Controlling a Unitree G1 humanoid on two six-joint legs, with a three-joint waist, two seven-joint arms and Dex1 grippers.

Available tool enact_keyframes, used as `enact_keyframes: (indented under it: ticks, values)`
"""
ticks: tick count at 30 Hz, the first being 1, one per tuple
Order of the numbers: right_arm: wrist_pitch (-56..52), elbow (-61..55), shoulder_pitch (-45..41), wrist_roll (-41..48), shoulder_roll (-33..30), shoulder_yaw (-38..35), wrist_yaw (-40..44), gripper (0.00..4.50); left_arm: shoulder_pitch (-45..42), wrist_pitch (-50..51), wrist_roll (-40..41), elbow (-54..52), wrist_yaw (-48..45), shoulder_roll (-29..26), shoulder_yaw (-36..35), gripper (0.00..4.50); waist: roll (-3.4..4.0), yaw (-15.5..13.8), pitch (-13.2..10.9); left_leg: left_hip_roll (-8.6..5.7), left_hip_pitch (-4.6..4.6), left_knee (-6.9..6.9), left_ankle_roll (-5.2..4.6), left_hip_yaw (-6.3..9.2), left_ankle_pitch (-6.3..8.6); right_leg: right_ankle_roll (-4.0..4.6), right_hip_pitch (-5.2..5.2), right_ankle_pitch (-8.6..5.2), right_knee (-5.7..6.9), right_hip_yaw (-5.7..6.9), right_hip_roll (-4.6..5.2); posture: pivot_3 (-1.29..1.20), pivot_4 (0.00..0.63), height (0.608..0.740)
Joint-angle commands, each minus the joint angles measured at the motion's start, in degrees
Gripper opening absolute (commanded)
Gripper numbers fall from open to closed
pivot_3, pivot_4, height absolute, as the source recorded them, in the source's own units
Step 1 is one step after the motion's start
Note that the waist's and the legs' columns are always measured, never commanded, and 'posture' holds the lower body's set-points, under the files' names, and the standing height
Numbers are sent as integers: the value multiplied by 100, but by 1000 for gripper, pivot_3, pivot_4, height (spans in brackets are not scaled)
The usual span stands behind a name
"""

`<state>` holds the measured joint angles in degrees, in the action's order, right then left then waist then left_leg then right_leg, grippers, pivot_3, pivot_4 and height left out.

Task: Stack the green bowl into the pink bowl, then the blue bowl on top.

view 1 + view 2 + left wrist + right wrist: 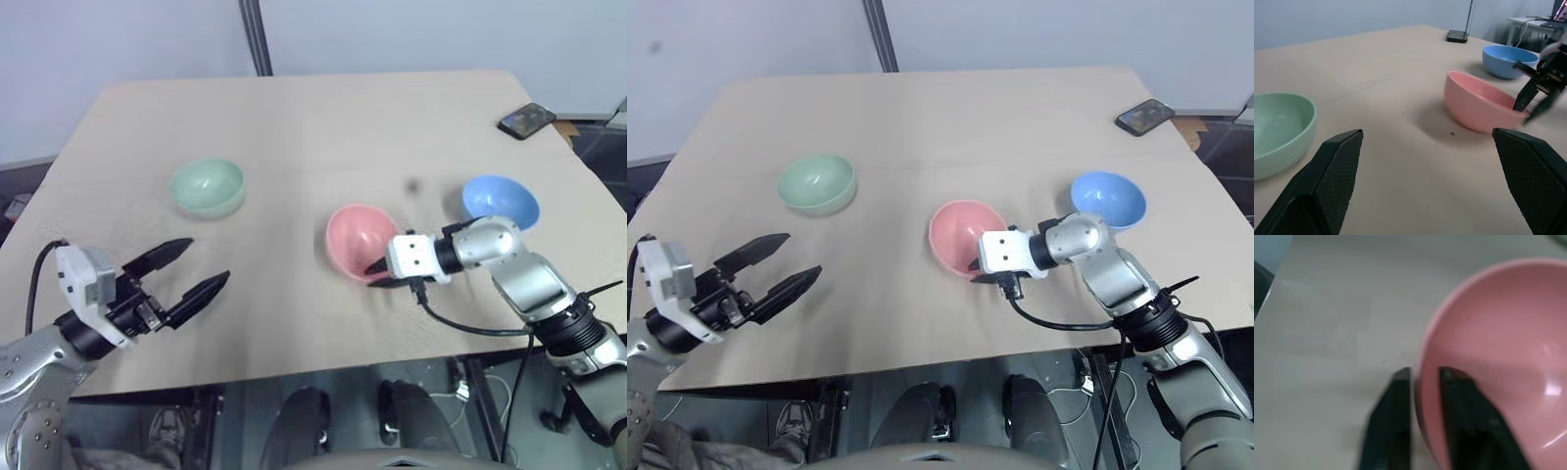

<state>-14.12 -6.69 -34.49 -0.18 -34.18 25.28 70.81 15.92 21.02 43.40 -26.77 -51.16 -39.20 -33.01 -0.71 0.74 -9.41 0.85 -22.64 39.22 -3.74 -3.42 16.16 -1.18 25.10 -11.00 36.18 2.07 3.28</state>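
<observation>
Beige worktop, pale wall behind. Left gripper, lower left of frame: fingers spread wide, empty. Green bowl sits upper left, well apart from it. Pink bowl, centre, tilted: right gripper pinches its rim, one finger inside, one outside. Blue bowl right. Bowls look light, rigid, smooth; rim grip likely slips easily.

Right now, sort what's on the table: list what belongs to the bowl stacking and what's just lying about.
Belongs to the job:
- green bowl
- pink bowl, tilted, its rim between the fingers of the right claw
- blue bowl
- left claw, open

Just lying about:
- phone at the table's far right corner
</observation>
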Motion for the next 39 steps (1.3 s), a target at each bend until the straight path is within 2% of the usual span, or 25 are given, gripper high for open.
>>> enact_keyframes:
  ticks: [1,3,4,6,9,12,14,18,23,24,26,28,30,31,35,39]
  values:
    - [-194,-242,-22,53,57,-215,-246,2865,-133,117,-148,-45,253,-151,44,4500,-1,-3,0,0,-1,0,6,0,-3,0,0,0,0,0,-7,0,150,740]
    - [-544,-478,21,350,167,-597,-513,3876,-289,221,-469,-107,663,-212,136,4500,-1,-20,0,-1,-3,0,18,-2,-11,0,0,0,-2,-2,-10,0,150,740]
    - [-833,-730,93,654,164,-860,-546,4142,-408,259,-829,-133,980,-291,228,4500,-1,-29,0,-2,-7,0,18,-1,-11,-1,1,0,-3,-2,-10,0,150,740]
    - [-1350,-1209,244,1233,161,-1402,-670,4142,-698,471,-1463,-152,1572,-514,422,4500,-3,-91,0,-3,-11,0,18,3,-11,-2,1,1,-6,1,-10,0,150,740]
    - [-2028,-1803,529,1991,112,-2195,-963,4142,-1406,1106,-1639,-128,1979,-879,717,4500,-4,-186,0,-3,-15,0,18,10,-10,-10,-1,7,-11,8,-9,0,150,740]
    - [-2085,-2162,997,2176,115,-2726,-1433,4142,-2449,1608,-2598,348,2006,-1844,1845,4500,-16,-199,7,-8,-16,0,18,27,-10,-8,-10,6,-19,21,1,0,150,740]
    - [-2009,-2293,1234,2087,83,-2831,-1711,4142,-3147,1665,-3116,899,1905,-2124,2636,4500,-9,-185,5,-20,-14,-3,19,31,-11,-8,-14,5,-18,29,-10,0,150,740]
    - [-1891,-2416,1458,1973,52,-2833,-2102,4142,-4260,1454,-3910,1868,1800,-1930,3767,4500,-3,-116,2,-24,-12,-3,18,17,-11,-21,-10,11,-17,18,-15,0,150,740]
    - [-1789,-2551,1635,1867,-13,-2827,-2408,4142,-5217,1274,-4724,3090,1565,-1345,4891,4500,-11,-151,-2,-22,-29,-3,18,-3,-13,-31,14,13,-9,-3,-35,0,150,740]
    - [-1767,-2575,1677,1855,-39,-2842,-2450,4204,-5381,1243,-4838,3320,1548,-1193,5009,4094,-11,-153,-2,-22,-31,-1,18,-4,-13,-31,15,13,-10,-3,-36,0,150,740]
    - [-1754,-2626,1759,1847,-93,-2873,-2515,4204,-5578,1076,-4915,3612,1392,-963,5129,3672,-13,-163,-2,-22,-31,2,16,-8,-12,-31,14,13,-9,-10,-35,0,150,740]
    - [-1757,-2662,1804,1855,-133,-2885,-2581,4204,-5707,1052,-4931,3809,1297,-797,5113,2694,-18,-157,-4,-21,-33,6,13,-9,-11,-32,15,14,-10,-14,-32,0,150,740]
    - [-1774,-2697,1856,1875,-148,-2930,-2671,4204,-5767,997,-4971,3915,1182,-732,5104,1897,-22,-147,-7,-20,-32,8,13,-9,-11,-33,15,14,-9,-16,-31,0,150,740]
    - [-1797,-2716,1880,1899,-142,-2959,-2719,4204,-5782,959,-4983,3946,1128,-714,5095,1773,-23,-142,-8,-20,-32,8,13,-10,-11,-33,16,14,-8,-17,-31,0,150,740]
    - [-1857,-2791,1980,1955,-158,-3042,-2901,4204,-5782,731,-4668,3533,673,-639,4861,147,-23,-150,-8,-18,-30,8,13,-11,-11,-33,19,13,2,-18,-31,0,150,740]
    - [-1888,-2834,2148,1947,-184,-3230,-3111,4204,-5770,493,-3952,2438,-169,-554,4653,147,-30,-170,-11,-18,-35,17,12,-8,-11,-33,19,13,5,-17,-27,0,150,740]
